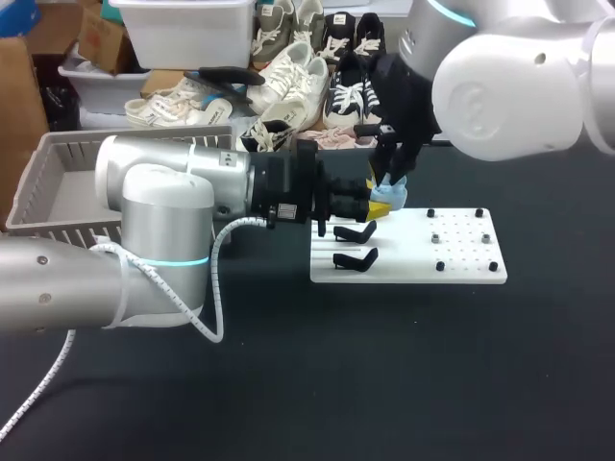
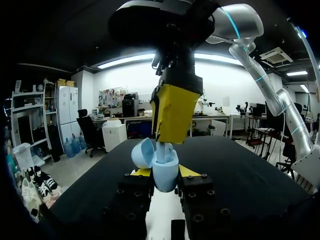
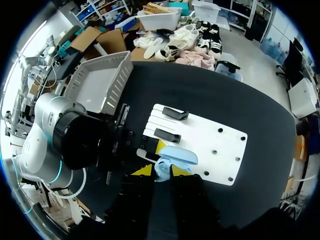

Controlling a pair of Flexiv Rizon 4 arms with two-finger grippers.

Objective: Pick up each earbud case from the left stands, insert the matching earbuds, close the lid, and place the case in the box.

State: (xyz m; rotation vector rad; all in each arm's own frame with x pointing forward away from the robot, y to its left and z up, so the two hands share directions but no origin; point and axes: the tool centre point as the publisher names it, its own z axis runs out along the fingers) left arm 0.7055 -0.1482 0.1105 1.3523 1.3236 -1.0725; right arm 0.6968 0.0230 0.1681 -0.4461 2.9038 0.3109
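My left gripper (image 1: 381, 205) is shut on a light blue earbud case (image 1: 392, 195), held above the white board (image 1: 461, 261). In the left wrist view the case (image 2: 166, 175) sits between the yellow fingertips (image 2: 141, 172) with its lid (image 2: 142, 152) swung open. My right gripper (image 1: 391, 179) hangs straight down over the open case, shut on a pale earbud (image 2: 162, 150) whose lower end is inside the case. From the right wrist, the case (image 3: 176, 157) lies just ahead of that gripper (image 3: 160, 171). Two black stands (image 1: 354, 232) (image 1: 354, 257) on the board are bare.
A grey slatted basket (image 1: 58, 178) stands at the table's far left, behind my left arm. The white board's right half carries several small black pegs (image 1: 440, 265). Dark open tabletop (image 1: 384, 384) stretches in front of the board.
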